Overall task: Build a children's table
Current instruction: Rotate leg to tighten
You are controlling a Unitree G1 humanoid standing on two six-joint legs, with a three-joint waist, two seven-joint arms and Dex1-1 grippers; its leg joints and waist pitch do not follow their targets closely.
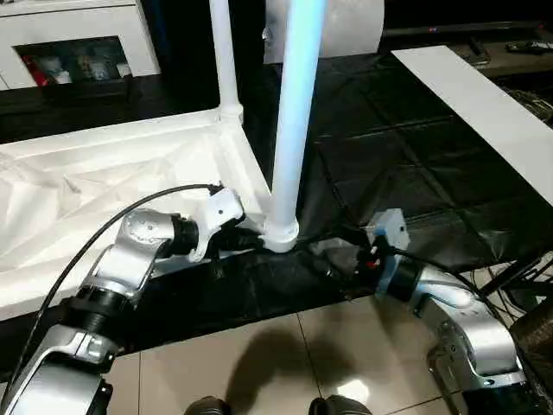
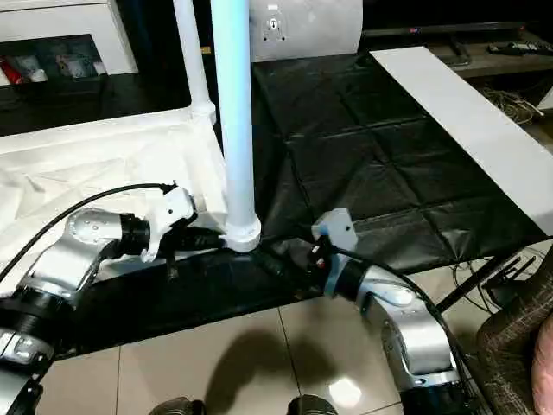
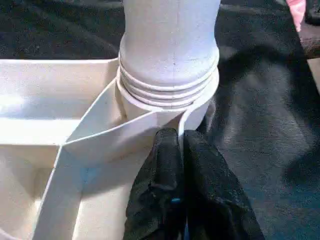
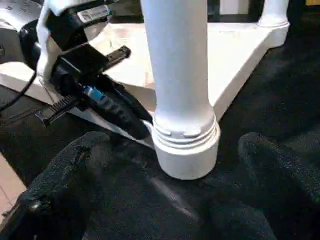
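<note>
The white plastic table [image 1: 130,186] lies upside down on the black mat [image 2: 363,147], ribbed underside up. Two legs stand upright in corner sockets: the near leg [image 1: 294,112] and the far leg [image 1: 225,60], tops cut off. The left gripper [image 3: 182,150], pinched shut, presses the socket wall. The right gripper [image 4: 170,200] gapes wide, empty, just before the near leg.

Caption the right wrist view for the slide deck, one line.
Open right gripper faces a leg seated in the tabletop's corner socket, left gripper shut on the rim beside it.
</note>
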